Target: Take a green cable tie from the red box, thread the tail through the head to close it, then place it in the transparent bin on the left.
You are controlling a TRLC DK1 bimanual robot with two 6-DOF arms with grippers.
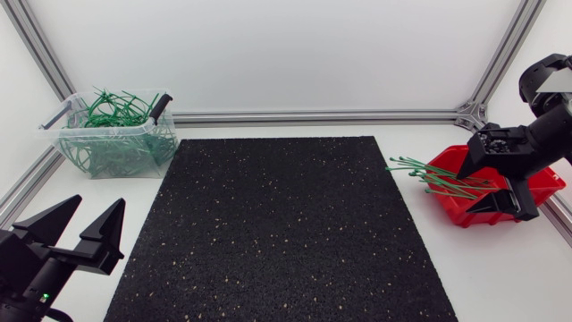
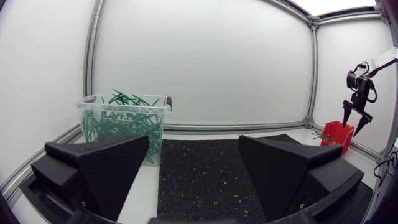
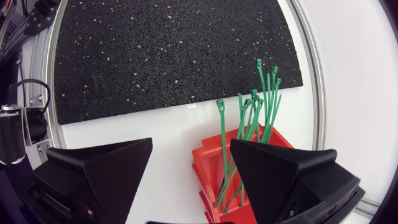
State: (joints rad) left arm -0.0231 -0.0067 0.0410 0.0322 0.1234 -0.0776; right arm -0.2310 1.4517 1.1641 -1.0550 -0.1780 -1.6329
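Spread open, the right gripper (image 3: 191,146) hangs above the red box (image 3: 203,168) at the tabletop's right edge and may pinch several bunched green cable ties (image 3: 252,121) at once, or none.

you have a black rubber mat (image 1: 277,224), flecked with pale specks, lying flat across the middle of the white table (image 1: 500,268). bare tabletop shows on either side of it, and an aluminium rail (image 1: 313,116) borders the far edge.

Rough speckled mat (image 1: 277,224); seemingly plastic red box (image 1: 547,186).
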